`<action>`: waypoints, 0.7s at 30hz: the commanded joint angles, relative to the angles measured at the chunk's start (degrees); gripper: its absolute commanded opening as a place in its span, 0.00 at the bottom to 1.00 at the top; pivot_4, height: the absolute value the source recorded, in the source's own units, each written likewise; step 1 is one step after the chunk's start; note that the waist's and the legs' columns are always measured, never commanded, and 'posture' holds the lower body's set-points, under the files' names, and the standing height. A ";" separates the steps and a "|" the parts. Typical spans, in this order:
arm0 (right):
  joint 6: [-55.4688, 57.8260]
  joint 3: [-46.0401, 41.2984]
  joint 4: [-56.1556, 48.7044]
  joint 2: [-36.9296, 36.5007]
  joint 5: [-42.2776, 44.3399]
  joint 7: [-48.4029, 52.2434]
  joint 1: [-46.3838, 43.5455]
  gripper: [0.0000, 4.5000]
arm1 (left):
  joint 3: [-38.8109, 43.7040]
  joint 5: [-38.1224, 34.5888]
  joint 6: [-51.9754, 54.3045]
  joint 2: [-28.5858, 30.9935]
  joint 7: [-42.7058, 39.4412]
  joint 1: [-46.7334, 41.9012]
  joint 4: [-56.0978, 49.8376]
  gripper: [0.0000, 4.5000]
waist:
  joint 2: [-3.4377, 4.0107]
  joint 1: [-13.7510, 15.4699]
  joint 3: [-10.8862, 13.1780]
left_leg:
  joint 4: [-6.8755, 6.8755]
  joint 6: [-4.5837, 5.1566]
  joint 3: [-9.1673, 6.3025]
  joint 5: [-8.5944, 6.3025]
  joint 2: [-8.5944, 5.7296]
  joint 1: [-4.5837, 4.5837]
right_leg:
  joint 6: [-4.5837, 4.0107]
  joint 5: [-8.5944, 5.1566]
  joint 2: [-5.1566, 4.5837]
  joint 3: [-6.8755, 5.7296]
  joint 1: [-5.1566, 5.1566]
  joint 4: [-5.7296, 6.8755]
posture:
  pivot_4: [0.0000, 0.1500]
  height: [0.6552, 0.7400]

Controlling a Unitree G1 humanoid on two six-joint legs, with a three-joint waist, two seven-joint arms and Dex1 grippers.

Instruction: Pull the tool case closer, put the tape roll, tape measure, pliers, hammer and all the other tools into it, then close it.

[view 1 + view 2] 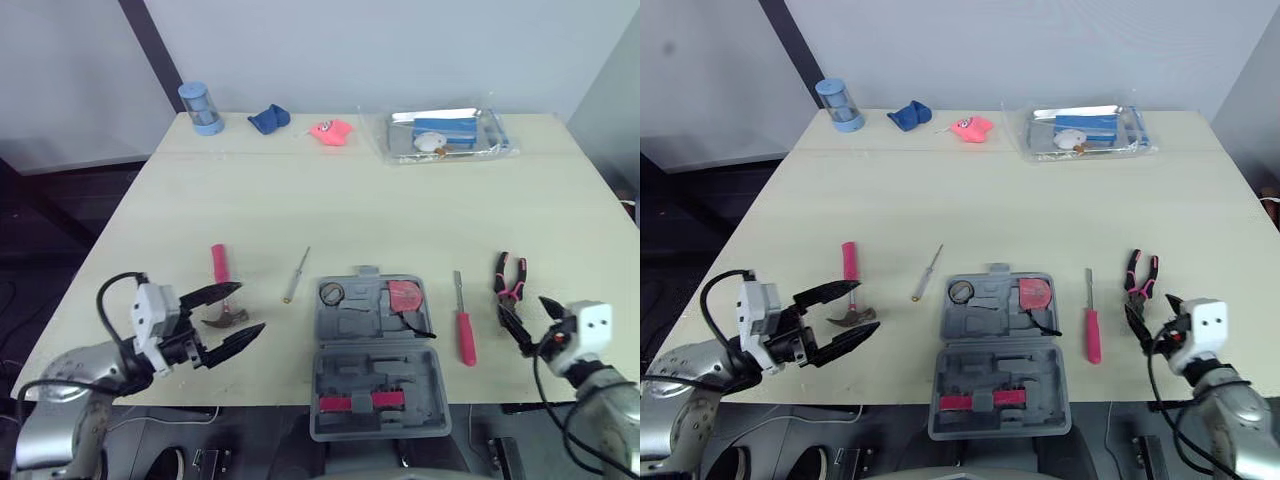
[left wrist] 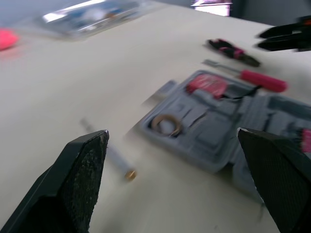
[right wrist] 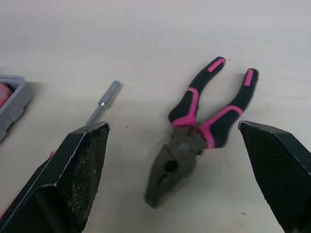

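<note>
Tool case [image 1: 375,370] lies open at the near edge of the table [image 1: 400,210], between the two arms, with the tape roll [image 1: 331,293] and the red tape measure [image 1: 404,296] seated in its far half. The pink-handled hammer [image 1: 222,295] rests left of the case, and the left gripper [image 1: 250,308] hovers just beside its head, jaws spread wide and holding nothing. What looks like a slim driver bit [image 1: 296,275] lies between hammer and case. Right of the case are a red-handled screwdriver [image 1: 465,330] and the pliers [image 3: 175,160]; the right gripper [image 3: 172,127] hangs at the pliers, jaws wide and empty
</note>
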 commanded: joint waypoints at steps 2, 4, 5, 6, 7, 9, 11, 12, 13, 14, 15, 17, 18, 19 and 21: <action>3.09 0.47 -3.02 3.41 -3.21 -8.94 -1.66 0.99 | -2.63 -3.27 2.49 2.68 -3.34 -3.79 -4.96 1.00 | 0.00 0.09 0.00 | -0.02 0.00 -0.02 0.00 0.00 -0.02 | 0.00 0.00 0.00 -0.02 -0.01 -0.01 | 1.00 1.00; 4.09 0.92 -3.29 4.70 -3.41 -10.41 -1.80 0.99 | -3.39 -3.97 3.32 3.62 -4.52 -5.28 -5.91 1.00 | 0.01 0.11 0.01 | -0.03 0.00 -0.05 0.00 0.00 -0.02 | 0.00 0.00 0.00 -0.04 -0.02 0.00 | 1.00 1.00; 4.51 1.25 -3.51 5.20 -3.57 -10.90 -1.78 0.99 | -3.66 -4.34 3.77 4.02 -4.93 -6.02 -6.25 1.00 | 0.01 0.05 0.01 | -0.04 0.00 -0.04 0.00 0.00 -0.02 | 0.00 0.00 0.00 -0.04 -0.02 0.00 | 1.00 1.00; 4.79 1.63 -3.66 5.88 -3.89 -11.70 -1.74 0.99 | -3.99 -4.68 4.18 4.56 -5.57 -6.81 -6.55 1.00 | 0.02 0.00 0.02 | -0.05 0.00 -0.04 0.00 0.00 -0.01 | 0.00 0.00 0.00 -0.04 -0.02 0.00 | 1.00 1.00; 5.13 1.98 -3.81 6.46 -4.12 -12.43 -1.76 0.99 | -4.24 -5.00 4.51 4.95 -6.11 -7.51 -6.70 1.00 | 0.02 -0.06 0.02 | -0.07 0.00 -0.04 0.00 0.00 -0.01 | 0.00 0.00 0.00 -0.04 -0.02 0.00 | 1.00 1.00; 5.76 2.27 -3.72 7.58 -5.10 -14.52 -2.03 0.99 | -4.71 -5.43 5.06 5.52 -6.92 -8.98 -6.89 1.00 | 0.04 -0.11 0.03 | -0.09 0.00 -0.03 0.00 0.00 0.01 | 0.00 0.00 0.00 -0.03 -0.02 0.00 | 1.00 1.00; 5.19 2.16 -2.83 8.53 -5.78 -15.93 -2.67 0.99 | -5.47 -5.67 5.73 5.98 -7.33 -10.57 -7.33 1.00 | 0.05 -0.11 0.03 | -0.09 0.00 -0.03 0.00 0.00 0.01 | 0.00 0.00 0.01 -0.03 -0.03 0.00 | 1.00 1.00; 4.97 2.36 -2.22 8.84 -6.02 -16.23 -3.12 0.99 | -5.85 -5.89 6.01 6.02 -7.39 -11.18 -7.60 1.00 | 0.05 -0.10 0.03 | -0.09 0.00 -0.03 0.00 0.00 0.01 | 0.00 0.00 0.01 -0.03 -0.03 0.01 | 1.00 1.00; 4.88 2.46 -1.61 9.27 -6.12 -16.61 -3.54 0.99 | -6.16 -6.03 6.17 5.99 -7.47 -11.65 -7.76 1.00 | 0.05 -0.11 0.03 | -0.09 0.00 -0.03 0.00 0.00 0.01 | 0.00 0.00 0.01 -0.03 -0.04 0.00 | 1.00 1.00; 4.87 2.45 -1.02 9.72 -6.16 -16.98 -3.94 0.99 | -6.39 -6.17 6.40 5.91 -7.50 -12.07 -7.95 1.00 | 0.05 -0.13 0.03 | -0.09 0.01 -0.03 0.00 0.00 0.01 | 0.00 0.00 0.01 -0.03 -0.04 0.01 | 1.00 1.00; 4.77 2.59 -0.62 10.00 -6.33 -17.14 -4.28 0.99 | -6.49 -6.35 6.64 5.85 -7.56 -12.36 -8.13 1.00 | 0.05 -0.14 0.03 | -0.09 0.01 -0.03 0.00 0.00 0.01 | 0.00 0.00 0.01 -0.03 -0.04 0.00 | 1.00 1.00; 4.84 2.88 0.23 10.67 -6.70 -17.69 -4.81 0.99 | -6.62 -6.70 7.15 5.86 -7.51 -13.03 -8.47 1.00 | 0.05 -0.12 0.03 | -0.10 0.01 -0.03 0.00 0.00 0.01 | 0.00 0.00 0.01 -0.03 -0.04 0.00 | 1.00 1.00; 4.87 2.86 0.67 11.03 -6.79 -18.06 -4.96 0.99 | -6.65 -6.83 7.32 5.87 -7.48 -13.25 -8.64 1.00 | 0.05 -0.11 0.03 | -0.12 0.01 -0.03 0.00 0.00 0.01 | 0.00 0.00 0.01 -0.03 -0.04 0.00 | 1.00 1.00; 4.94 2.68 1.35 11.55 -6.68 -18.54 -5.20 0.99 | -6.73 -6.90 7.50 5.88 -7.49 -13.54 -8.78 1.00 | 0.05 -0.10 0.03 | -0.13 0.01 -0.03 0.00 0.00 0.01 | 0.00 0.00 0.01 -0.03 -0.04 0.00 | 1.00 1.00; 4.94 2.24 2.57 12.40 -6.81 -19.77 -5.57 0.99 | -6.85 -7.10 7.85 5.92 -7.59 -13.95 -9.13 1.00 | 0.05 -0.10 0.04 | -0.14 0.00 -0.04 0.00 0.00 0.01 | 0.00 0.00 0.01 -0.03 -0.05 0.00 | 1.00 1.00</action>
